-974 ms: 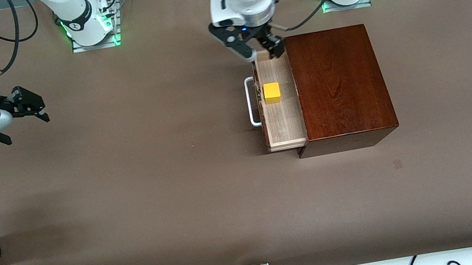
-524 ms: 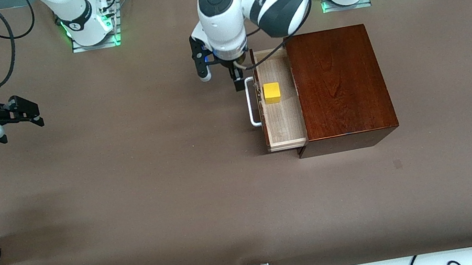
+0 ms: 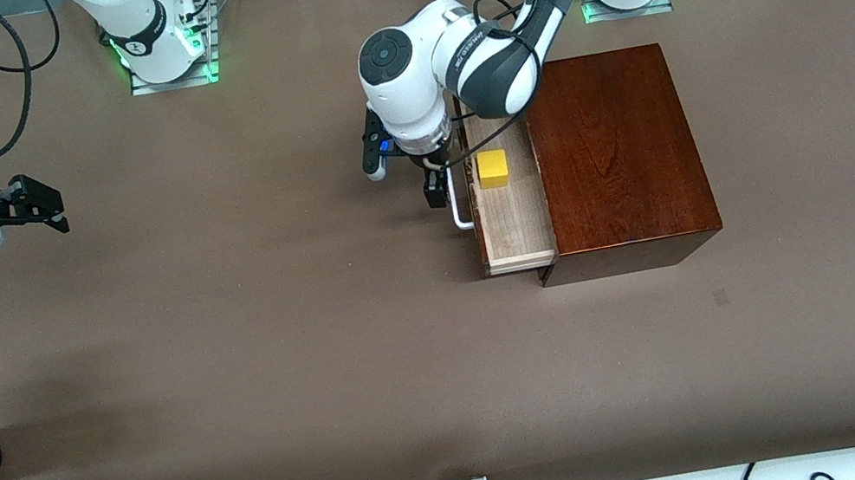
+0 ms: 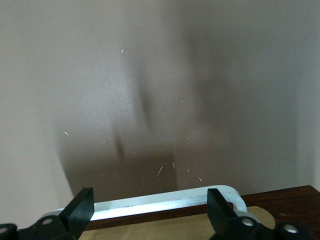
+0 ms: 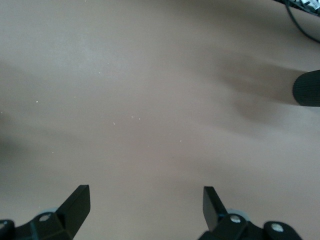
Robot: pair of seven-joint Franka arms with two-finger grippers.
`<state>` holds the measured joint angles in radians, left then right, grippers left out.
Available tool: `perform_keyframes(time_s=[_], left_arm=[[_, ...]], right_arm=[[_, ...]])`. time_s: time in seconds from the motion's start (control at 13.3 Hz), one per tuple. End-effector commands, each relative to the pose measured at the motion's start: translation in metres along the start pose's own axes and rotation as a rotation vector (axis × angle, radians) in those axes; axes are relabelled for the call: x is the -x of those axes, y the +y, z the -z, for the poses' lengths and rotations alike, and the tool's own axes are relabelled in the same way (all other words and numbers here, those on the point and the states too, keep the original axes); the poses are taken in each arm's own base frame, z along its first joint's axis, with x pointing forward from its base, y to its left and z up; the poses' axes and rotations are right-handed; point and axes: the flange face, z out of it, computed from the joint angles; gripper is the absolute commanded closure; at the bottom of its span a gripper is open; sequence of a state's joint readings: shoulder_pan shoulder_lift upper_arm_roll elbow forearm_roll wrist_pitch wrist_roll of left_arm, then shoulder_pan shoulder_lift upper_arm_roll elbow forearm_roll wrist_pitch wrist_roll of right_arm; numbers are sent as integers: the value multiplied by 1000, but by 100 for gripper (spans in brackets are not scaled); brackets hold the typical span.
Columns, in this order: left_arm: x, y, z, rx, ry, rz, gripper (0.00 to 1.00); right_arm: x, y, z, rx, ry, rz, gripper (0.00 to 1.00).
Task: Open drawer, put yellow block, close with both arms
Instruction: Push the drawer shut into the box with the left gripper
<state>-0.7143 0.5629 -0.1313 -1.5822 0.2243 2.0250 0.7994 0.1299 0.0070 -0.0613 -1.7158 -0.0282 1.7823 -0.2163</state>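
Drawer closing turns on the left pincer (image 3: 431,182), which hangs low just beside the white handle (image 3: 460,203), on the side away from the mahogany box (image 3: 615,158); its fingers (image 4: 80,212) stand apart with nothing between them, spread along the handle's bar in the left wrist view. That bar's long axis runs toward the front camera, so a push would likely go square to it, toward the box. The drawer (image 3: 511,216) stands open, the yellow block (image 3: 493,168) resting inside. The right pincer (image 3: 39,207) waits with fingers apart over bare tabletop (image 3: 279,345), well apart from the drawer.
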Motion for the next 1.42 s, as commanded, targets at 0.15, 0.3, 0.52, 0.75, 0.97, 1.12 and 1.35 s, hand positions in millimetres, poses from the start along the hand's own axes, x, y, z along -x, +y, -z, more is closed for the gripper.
perform_keyframes(time_s=[0.15,0.3,0.52,0.75,0.97,1.12,1.35], left_arm=[[39,-24,-19,30,-74,-19,0],[52,-26,-13,61,-98,-54,0],[77,-30,-1,106,-135,-58,0],[88,-29,8,129,-155,-38,0],[95,-28,7,155,-179,-22,0],[104,-32,5,164,-185,-8,0],[117,-34,6,181,-207,11,0]], right_arm=[[1,0,18,13,-2,-15,0],[0,-3,18,9,-6,-13,0],[-1,-5,19,5,0,-11,0],[-1,-4,19,0,-3,-13,0],[-2,0,15,-1,-10,-16,0],[-1,1,15,0,-10,-14,0],[-1,2,15,0,-11,-16,0]])
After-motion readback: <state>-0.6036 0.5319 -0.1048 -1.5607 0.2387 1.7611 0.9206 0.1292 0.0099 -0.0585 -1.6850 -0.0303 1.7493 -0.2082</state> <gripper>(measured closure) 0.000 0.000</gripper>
